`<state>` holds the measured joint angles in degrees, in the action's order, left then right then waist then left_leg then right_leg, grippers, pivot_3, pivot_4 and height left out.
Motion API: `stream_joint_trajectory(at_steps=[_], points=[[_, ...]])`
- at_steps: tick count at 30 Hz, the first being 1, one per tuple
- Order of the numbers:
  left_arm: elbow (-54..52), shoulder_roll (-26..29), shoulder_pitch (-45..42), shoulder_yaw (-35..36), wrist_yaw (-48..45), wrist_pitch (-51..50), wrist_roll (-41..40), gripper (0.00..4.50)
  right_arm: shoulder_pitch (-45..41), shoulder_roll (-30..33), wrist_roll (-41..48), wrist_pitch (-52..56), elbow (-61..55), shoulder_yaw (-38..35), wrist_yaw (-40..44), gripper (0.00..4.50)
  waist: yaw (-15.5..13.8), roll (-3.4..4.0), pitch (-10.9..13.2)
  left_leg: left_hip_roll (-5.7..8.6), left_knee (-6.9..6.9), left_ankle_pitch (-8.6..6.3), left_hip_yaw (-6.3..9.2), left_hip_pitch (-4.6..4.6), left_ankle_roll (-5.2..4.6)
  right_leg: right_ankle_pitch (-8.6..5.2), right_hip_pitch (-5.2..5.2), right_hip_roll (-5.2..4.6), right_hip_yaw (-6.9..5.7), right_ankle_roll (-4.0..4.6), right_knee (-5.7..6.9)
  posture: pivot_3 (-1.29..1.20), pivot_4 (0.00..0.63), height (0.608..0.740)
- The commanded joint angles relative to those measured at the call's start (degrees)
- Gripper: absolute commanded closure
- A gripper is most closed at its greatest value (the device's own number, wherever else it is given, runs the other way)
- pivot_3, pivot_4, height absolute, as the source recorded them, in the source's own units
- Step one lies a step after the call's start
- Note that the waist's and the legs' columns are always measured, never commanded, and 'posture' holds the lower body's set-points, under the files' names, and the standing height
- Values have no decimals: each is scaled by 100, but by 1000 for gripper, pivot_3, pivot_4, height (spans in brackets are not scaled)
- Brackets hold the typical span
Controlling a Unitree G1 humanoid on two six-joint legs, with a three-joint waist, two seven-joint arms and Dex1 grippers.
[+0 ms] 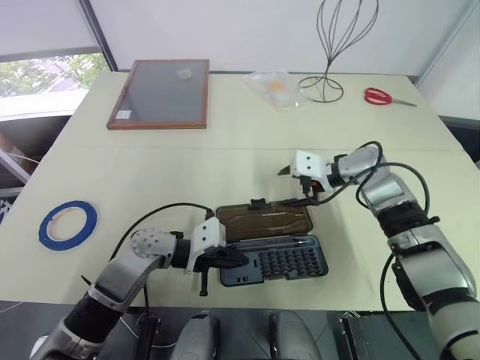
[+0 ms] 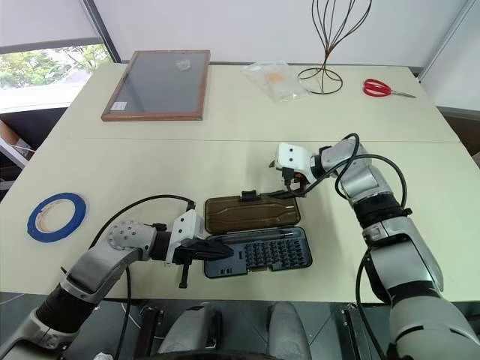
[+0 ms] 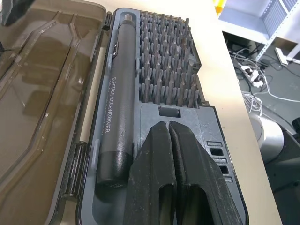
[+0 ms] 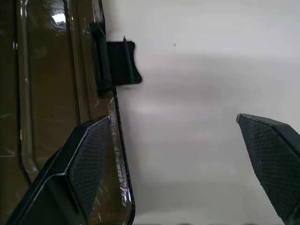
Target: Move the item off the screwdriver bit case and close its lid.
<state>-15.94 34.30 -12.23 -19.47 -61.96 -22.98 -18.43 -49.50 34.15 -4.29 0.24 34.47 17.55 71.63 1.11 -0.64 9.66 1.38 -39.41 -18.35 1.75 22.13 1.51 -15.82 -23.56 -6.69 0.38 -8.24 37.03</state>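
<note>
Screwdriver bit case (image 1: 274, 260) near table's front edge, lid (image 1: 262, 220) flat open behind tray. Left gripper (image 1: 238, 257) clenched, empty, over tray's left end. Right gripper (image 1: 297, 196) spread wide above lid's far right edge.

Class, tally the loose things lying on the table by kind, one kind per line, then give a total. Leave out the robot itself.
Screwdriver bit case, lid open: 1
Wood-framed dark panel: 1
Blue tape roll: 1
Red-handled scissors: 1
Wire stand: 1
Clear plastic bag: 1
Total: 6
</note>
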Motion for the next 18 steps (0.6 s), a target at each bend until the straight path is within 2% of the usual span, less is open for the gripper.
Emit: stream_joint_trajectory(at_steps=[1,3,4,6,9,18], points=[[109,42,30,-99,72,-27,202,4432,-5,-52,2,-72,16,-79,-68,0,1,0,0,0,0,0,0,0,0,0,0,0,0,0,0,0,150,740],[109,34,30,-101,75,-27,209,4432,7,-83,-6,-77,60,-82,-110,0,0,0,0,0,0,0,0,0,1,0,0,0,0,0,0,0,150,740],[111,32,29,-101,75,-24,213,4484,14,-101,-10,-95,93,-81,-130,255,1,0,0,0,0,0,0,0,1,0,0,0,0,0,0,0,150,740],[99,28,31,-104,81,-32,217,4500,30,-112,-8,-113,124,-80,-140,848,0,0,0,0,0,0,0,-1,1,0,0,0,0,0,0,0,150,740],[104,19,22,-105,96,-32,227,4500,46,-103,-67,-125,163,-50,-152,2088,9,0,0,0,0,0,-1,-5,1,0,3,0,0,0,0,0,150,740],[224,-23,-44,-61,137,39,275,4500,223,-89,-185,-116,79,186,373,2088,2,0,0,-1,13,-13,-4,-59,-22,0,48,0,4,1,-2,0,150,740]])
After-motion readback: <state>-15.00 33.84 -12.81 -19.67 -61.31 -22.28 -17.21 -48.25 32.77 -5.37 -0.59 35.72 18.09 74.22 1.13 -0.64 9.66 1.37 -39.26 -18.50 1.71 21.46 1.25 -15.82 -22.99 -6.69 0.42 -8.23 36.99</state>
